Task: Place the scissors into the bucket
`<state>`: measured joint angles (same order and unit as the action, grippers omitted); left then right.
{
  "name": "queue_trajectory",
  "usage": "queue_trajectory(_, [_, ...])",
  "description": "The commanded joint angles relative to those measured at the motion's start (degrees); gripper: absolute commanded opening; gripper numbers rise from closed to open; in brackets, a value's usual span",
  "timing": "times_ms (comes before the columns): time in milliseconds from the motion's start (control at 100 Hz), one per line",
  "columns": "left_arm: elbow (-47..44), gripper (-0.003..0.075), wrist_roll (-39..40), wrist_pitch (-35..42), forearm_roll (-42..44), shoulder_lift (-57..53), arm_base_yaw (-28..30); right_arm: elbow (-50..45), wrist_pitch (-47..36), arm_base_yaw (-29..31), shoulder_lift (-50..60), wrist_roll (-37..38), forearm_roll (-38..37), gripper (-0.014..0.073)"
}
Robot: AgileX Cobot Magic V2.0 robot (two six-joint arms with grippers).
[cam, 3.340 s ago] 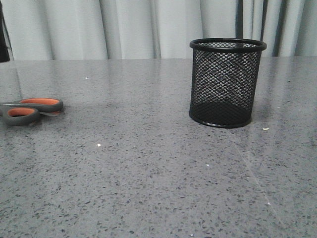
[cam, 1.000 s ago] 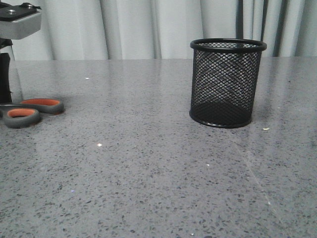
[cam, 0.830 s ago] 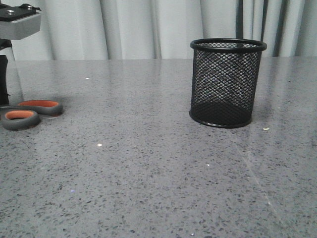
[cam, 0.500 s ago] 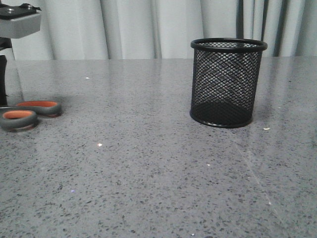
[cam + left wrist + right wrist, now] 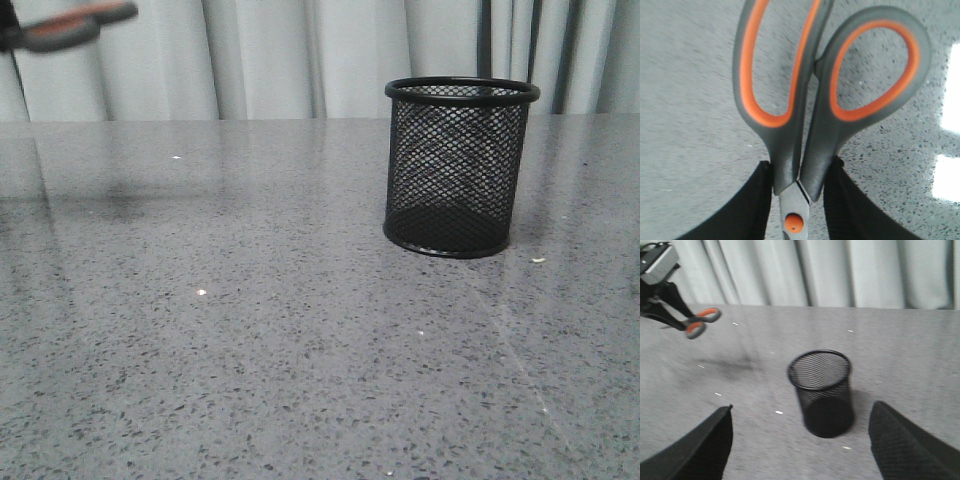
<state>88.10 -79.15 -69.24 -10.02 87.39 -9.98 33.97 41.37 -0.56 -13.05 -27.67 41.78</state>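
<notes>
— So where are the scissors with dark grey loop handles lined in orange (image 5: 805, 105)?

— Up off the speckled grey stone counter (image 5: 300, 340), in the air. The left tool (image 5: 799, 200) pinches them just below the loops, one black textured finger (image 5: 752, 210) on each side of the handle necks. An orange pivot screw (image 5: 794, 222) shows between the fingers, on a bit of bare metal.

— Which way do they point?

— Loops away from the tool, the two handles lying side by side along its line. One loop is long and narrow, the other rounder. The blades are hidden. From the front only the blurred loops show at the top left corner, lying roughly level and tilted slightly.

— And the black wire-mesh cylindrical cup (image 5: 458, 165)?

— Upright on the counter, well apart from the scissors, to the right. Fine diamond mesh wall, solid round rim and solid base. Pale pleated curtains (image 5: 300, 50) hang behind.

— The right tool (image 5: 800, 450)?

— Spread wide; its dark fingers point nearly level toward the cup from the side, holding nothing.
</notes>
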Motion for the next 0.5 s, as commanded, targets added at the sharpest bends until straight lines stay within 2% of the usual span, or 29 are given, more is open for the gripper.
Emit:
queue_trajectory(0, [2.8, 0.0125, 0.7, 1.4, -2.3, -4.3, -2.2, 1.8, -3.8, -0.1, -2.4, -1.2, 9.1, 0.0511])
queue_trajectory(150, [3.7, 0.0125, 0.7, 2.4, -2.3, -6.5, -8.5, 2.7, 1.1, -0.1, -6.6, -14.4, 28.1, 0.0511])
queue_trajectory(260, [4.1, 0.0125, 1.4, 2.5, -2.3, -7.1, -14.2, 5.2, 4.9, -0.1, -11.1, -18.4, 39.2, 0.0511])
queue_trajectory(490, [4.1, 0.0125, 2.2, 3.6, -2.2, -7.1, -23.1, 13.1, 8.4, -1.1, -19.8, -18.4, 40.8, 0.0512])
